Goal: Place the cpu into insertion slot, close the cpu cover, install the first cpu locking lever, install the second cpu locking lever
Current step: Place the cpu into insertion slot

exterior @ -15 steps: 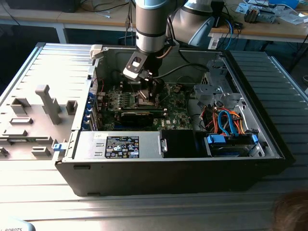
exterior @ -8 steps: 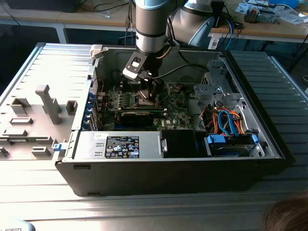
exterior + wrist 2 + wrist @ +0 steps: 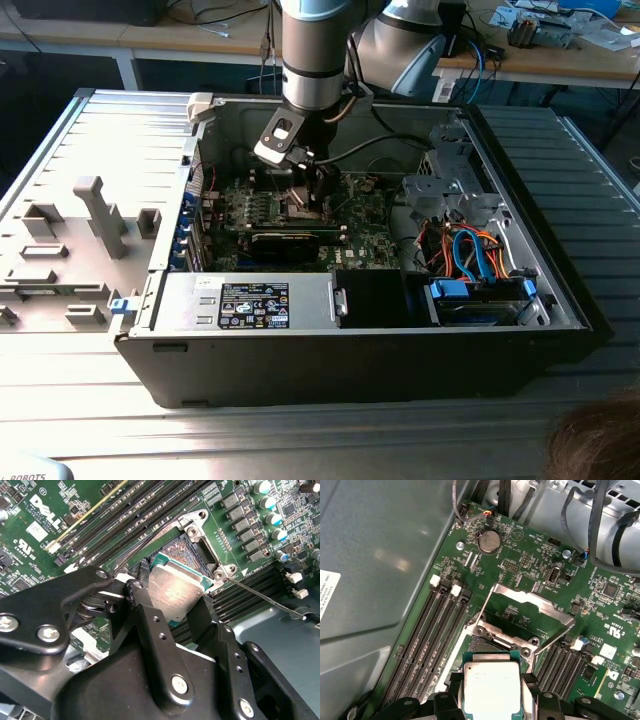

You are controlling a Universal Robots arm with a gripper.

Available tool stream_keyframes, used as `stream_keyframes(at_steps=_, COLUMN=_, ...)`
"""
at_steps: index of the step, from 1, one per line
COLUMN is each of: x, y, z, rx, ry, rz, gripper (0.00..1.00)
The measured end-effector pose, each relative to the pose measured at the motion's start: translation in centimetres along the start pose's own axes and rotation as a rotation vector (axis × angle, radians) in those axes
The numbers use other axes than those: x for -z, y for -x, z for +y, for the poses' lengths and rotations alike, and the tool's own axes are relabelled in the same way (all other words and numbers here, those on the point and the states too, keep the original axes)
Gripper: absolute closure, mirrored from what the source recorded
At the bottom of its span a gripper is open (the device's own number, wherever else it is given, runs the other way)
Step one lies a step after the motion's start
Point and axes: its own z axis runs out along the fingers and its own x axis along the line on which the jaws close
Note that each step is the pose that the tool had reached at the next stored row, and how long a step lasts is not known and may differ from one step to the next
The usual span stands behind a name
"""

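At the exterior view's left lies a grey fixture plate (image 3: 90,215) with moulded blocks. Next comes the open computer case (image 3: 330,340), where the gripper (image 3: 318,198) reaches down over the green motherboard (image 3: 372,228). In the second wrist view its fingers (image 3: 145,615) clamp the cpu (image 3: 175,592) by two opposite edges, silver top up. The chip seems to hang just over the insertion slot (image 3: 192,550), not yet seated, so the slot lies directly below the hand. In the first wrist view the cpu cover (image 3: 530,605) stands swung open beyond it. Drive cables (image 3: 470,250) crowd the exterior view's right.
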Motion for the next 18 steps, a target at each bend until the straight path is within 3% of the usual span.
stream_keyframes(at_steps=18, x=-0.08, y=0.00, z=-0.01, rx=-0.029, ry=0.0004, rz=-0.0003, gripper=0.45)
